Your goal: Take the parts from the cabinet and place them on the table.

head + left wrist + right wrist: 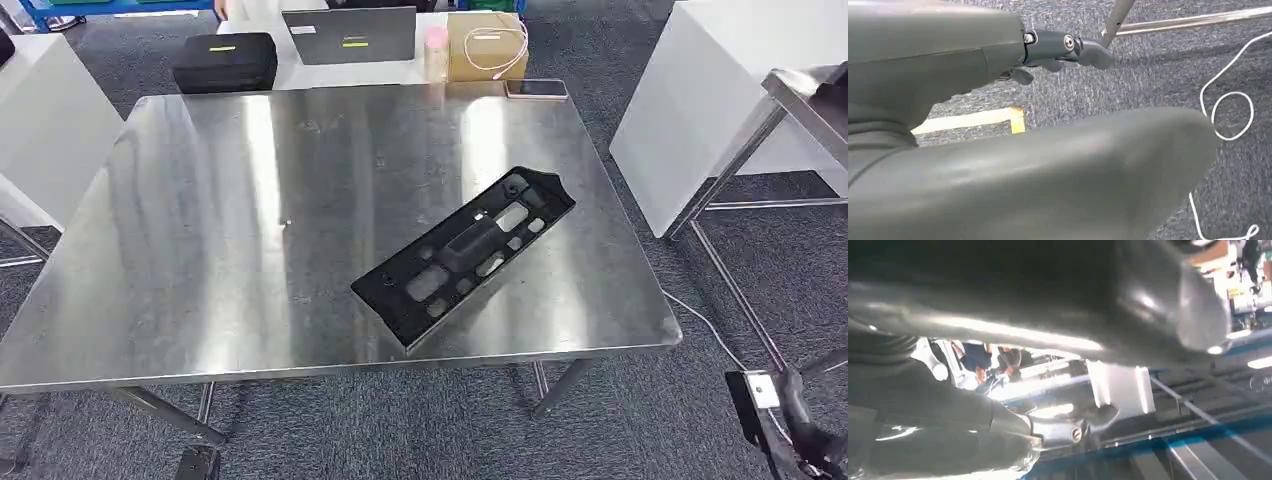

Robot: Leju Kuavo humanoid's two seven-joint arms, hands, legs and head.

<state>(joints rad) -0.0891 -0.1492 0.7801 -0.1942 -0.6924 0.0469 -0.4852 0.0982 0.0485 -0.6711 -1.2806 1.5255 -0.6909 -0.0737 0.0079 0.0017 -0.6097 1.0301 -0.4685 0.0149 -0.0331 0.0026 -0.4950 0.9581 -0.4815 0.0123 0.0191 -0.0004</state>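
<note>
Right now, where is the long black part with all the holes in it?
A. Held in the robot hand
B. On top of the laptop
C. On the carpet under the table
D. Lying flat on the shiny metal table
D: the head view shows the black part lying flat on the metal table, a little right of its middle, with nothing holding it.

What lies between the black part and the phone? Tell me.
Bare steel table, in the head view: nothing sits between the black part and the phone.
</note>
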